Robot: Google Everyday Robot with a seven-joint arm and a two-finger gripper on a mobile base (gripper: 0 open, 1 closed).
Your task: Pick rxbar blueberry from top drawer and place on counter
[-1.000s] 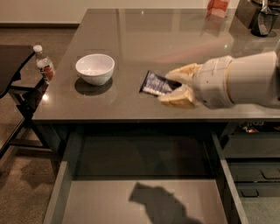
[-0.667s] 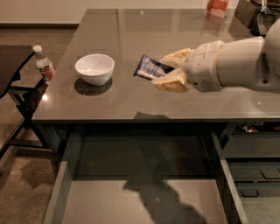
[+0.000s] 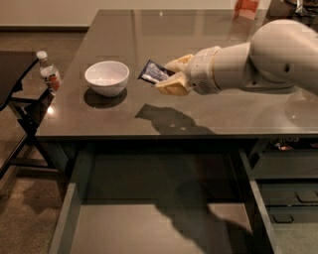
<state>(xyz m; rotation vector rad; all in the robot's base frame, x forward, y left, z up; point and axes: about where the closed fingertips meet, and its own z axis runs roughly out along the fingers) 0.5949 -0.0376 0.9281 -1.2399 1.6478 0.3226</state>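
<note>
The rxbar blueberry (image 3: 154,72) is a small dark navy bar with white lettering. My gripper (image 3: 171,75) is shut on it, its cream fingers (image 3: 171,87) pinching the bar's right end. It holds the bar above the counter (image 3: 124,114), just right of the white bowl (image 3: 107,77). The arm reaches in from the right. The arm's shadow falls on the counter below the bar. The top drawer (image 3: 119,223) is pulled open under the counter's front edge, its grey bottom bare.
A water bottle (image 3: 49,74) stands beside a dark side table at the left. An orange-red package (image 3: 246,7) sits at the counter's far edge. Dark stacked drawers (image 3: 288,193) are at the lower right.
The gripper has carried the bar leftwards and a little farther over the counter, closer to the white bowl. Its shadow moved from the drawer onto the counter.
</note>
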